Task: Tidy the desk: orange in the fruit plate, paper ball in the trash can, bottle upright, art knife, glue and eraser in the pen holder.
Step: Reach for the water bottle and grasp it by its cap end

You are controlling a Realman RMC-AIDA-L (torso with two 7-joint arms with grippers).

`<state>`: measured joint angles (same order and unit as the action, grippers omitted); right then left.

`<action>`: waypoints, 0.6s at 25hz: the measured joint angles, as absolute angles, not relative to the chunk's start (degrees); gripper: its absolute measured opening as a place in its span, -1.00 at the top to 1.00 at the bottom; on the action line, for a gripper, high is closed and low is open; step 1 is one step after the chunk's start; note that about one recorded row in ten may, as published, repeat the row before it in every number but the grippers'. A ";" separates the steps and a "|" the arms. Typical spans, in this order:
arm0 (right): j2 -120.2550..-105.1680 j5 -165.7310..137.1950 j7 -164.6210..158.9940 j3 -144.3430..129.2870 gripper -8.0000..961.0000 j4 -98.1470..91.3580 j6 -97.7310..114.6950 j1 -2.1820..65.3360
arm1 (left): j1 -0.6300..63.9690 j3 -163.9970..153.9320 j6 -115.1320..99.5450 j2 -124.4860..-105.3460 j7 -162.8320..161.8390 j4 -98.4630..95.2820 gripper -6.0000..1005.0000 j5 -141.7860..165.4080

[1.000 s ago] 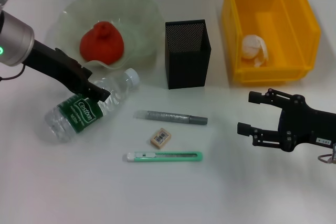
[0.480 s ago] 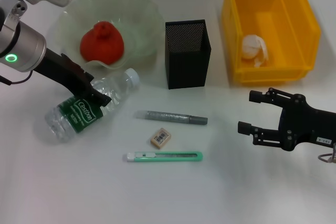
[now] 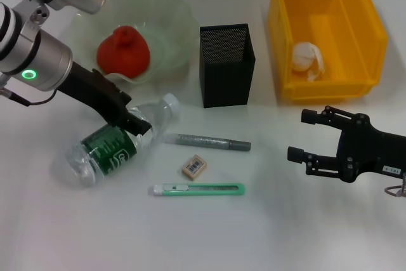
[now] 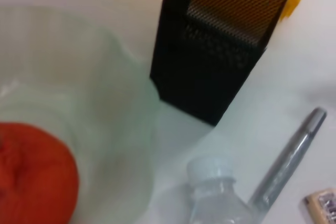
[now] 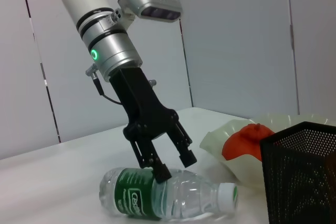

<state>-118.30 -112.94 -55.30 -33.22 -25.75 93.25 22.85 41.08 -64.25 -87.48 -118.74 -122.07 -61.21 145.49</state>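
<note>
The clear bottle [image 3: 117, 144] with a green label lies on its side, cap [image 4: 210, 170] toward the black mesh pen holder [image 3: 226, 65]. My left gripper [image 3: 132, 120] straddles its shoulder and is shut on it, which the right wrist view also shows [image 5: 174, 165]. The orange [image 3: 122, 50] sits in the pale green fruit plate [image 3: 171, 17]. A paper ball [image 3: 306, 58] lies in the yellow bin [image 3: 374, 30]. The grey glue stick [image 3: 206, 141], eraser [image 3: 194, 166] and green art knife [image 3: 198, 189] lie on the table. My right gripper [image 3: 299, 136] hovers open at the right.
The pen holder [image 4: 220, 61] stands just beyond the bottle's cap, with the plate [image 4: 79, 93] beside it. The glue stick [image 4: 289, 161] lies close to the bottle's neck. White tabletop stretches along the front edge.
The left gripper has moved right and toward the front, taking the bottle with it; the bottle has shifted right and its label has turned. The right arm has not moved.
</note>
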 joint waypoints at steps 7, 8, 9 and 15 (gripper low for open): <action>-118.30 -112.82 -55.41 -33.22 -0.72 -25.75 93.25 22.85 | 40.68 -69.32 -83.74 -118.82 -121.94 -60.64 -0.46 142.72; -118.30 -112.82 -55.43 -33.22 -0.72 -25.75 93.25 22.85 | 40.59 -70.73 -82.47 -118.86 -121.92 -60.48 -0.46 142.13; -118.30 -112.82 -55.45 -33.22 -0.72 -25.75 93.25 22.85 | 40.58 -71.47 -81.87 -118.89 -121.90 -60.23 -0.46 141.79; -118.30 -112.76 -55.48 -33.14 -0.72 -25.75 93.32 22.81 | 40.98 -74.34 -78.90 -118.92 -121.49 -58.33 -0.44 139.96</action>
<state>-118.30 -112.76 -55.48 -33.14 -25.75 93.32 22.81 40.98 -74.34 -78.90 -118.92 -121.49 -58.33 139.96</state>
